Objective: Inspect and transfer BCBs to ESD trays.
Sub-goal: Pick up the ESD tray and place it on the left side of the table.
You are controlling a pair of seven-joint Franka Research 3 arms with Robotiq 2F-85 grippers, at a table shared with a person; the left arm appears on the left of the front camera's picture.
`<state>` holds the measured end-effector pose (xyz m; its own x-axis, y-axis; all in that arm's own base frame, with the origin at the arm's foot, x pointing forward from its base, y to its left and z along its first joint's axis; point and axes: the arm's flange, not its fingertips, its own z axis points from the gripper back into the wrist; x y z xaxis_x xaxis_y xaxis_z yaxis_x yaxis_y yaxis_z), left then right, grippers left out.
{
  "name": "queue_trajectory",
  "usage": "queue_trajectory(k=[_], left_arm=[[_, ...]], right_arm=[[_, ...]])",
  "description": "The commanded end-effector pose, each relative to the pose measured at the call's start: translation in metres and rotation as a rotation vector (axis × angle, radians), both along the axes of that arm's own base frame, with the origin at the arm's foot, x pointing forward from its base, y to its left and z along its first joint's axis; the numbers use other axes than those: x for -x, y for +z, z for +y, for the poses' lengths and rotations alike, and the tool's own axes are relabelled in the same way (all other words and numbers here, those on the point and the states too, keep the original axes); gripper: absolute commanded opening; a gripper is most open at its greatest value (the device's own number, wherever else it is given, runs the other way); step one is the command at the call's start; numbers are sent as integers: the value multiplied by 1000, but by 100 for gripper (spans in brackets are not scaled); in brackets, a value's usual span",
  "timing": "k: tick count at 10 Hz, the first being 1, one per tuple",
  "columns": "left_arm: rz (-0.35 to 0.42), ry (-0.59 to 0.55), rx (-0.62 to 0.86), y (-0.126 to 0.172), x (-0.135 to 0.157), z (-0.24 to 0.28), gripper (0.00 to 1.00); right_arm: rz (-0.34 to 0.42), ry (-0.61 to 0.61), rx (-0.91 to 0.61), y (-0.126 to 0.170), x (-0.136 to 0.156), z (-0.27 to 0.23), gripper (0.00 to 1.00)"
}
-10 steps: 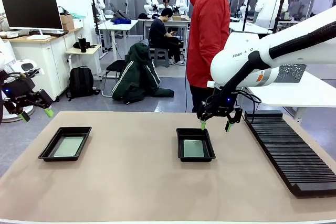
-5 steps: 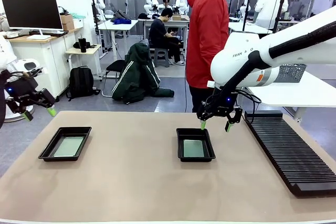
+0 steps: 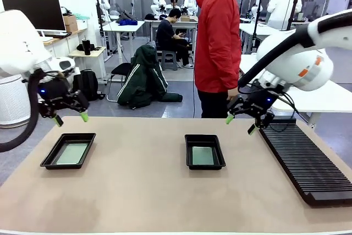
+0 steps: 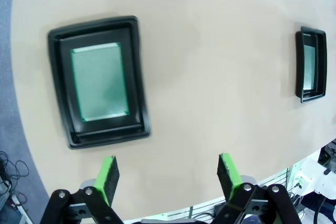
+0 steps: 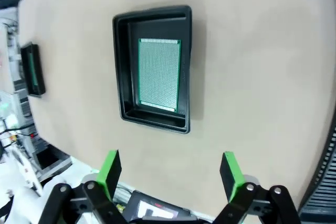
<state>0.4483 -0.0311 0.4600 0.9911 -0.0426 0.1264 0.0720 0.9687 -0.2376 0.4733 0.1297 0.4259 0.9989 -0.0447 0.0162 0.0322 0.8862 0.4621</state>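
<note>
Moved: right gripper [image 3: 240, 123] has pulled right, off the middle ESD tray [image 3: 204, 151]; left gripper [image 3: 70, 118] swung in above the left ESD tray [image 3: 69, 151].
Claws: both released, empty.
BCBs: one in each tray [image 4: 100, 81] [image 5: 158, 74].
Meaning: transfers look finished.

1. The two ESD trays, left tray [image 3: 68, 151] and centre tray [image 3: 204, 151], were plain black.
2. Each BCB, one [image 4: 100, 82] beyond the left fingers and one [image 5: 159, 74] beyond the right fingers, was pale green with a fine dotted grid.
3. The finger pads [image 4: 107, 172] were bright green on black fingers.
4. The table [image 3: 143, 191] was uniform beige.
5. The slotted rack [image 3: 305, 163] was black and ribbed.
6. The person's jacket [image 3: 218, 37] was red.
</note>
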Motion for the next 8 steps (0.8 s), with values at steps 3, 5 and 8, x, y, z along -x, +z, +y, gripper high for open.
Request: queue_trajectory(k=[3, 5, 8], left_arm=[[-6, 36, -70, 5, 12, -91, 100], [-4, 41, -92, 5, 13, -144, 100], [8, 58, -115, 2, 5, -212, 100]], right_arm=[[54, 2, -167, -15, -6, -57, 100], [49, 22, -222, -15, -8, -83, 100], [36, 69, -258, -18, -9, -112, 100]])
